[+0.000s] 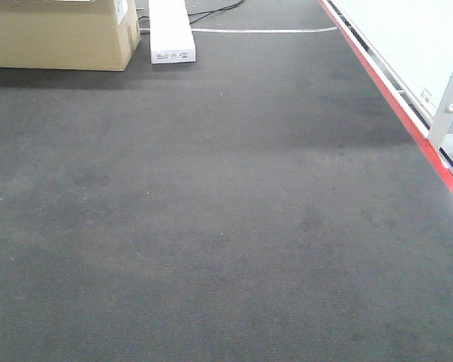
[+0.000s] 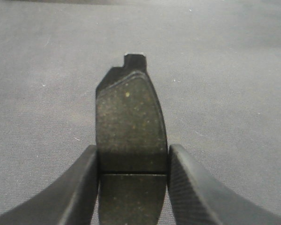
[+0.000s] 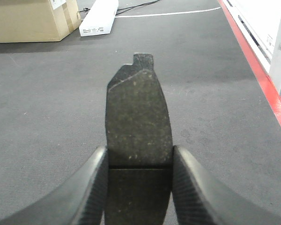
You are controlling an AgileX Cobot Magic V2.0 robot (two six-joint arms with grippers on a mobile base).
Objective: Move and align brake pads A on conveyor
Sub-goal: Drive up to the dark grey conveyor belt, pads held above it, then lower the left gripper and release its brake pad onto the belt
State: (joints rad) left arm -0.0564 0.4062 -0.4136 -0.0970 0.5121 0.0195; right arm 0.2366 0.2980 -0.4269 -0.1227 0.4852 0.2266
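The conveyor (image 1: 211, 211) is a wide dark grey felt belt with a red strip (image 1: 392, 98) along its right edge. No brake pad and no gripper shows in the front view. In the left wrist view my left gripper (image 2: 132, 173) is shut on a brake pad (image 2: 129, 119), gripped across its centre groove and pointing away over the belt (image 2: 47, 70). In the right wrist view my right gripper (image 3: 138, 176) is shut on a second brake pad (image 3: 138, 112), held the same way above the belt (image 3: 47, 103). The other pads are out of view.
A cardboard box (image 1: 57, 34) and a long white box (image 1: 170, 30) sit at the belt's far left end; both also show in the right wrist view. A white frame (image 1: 449, 98) stands beyond the red strip on the right.
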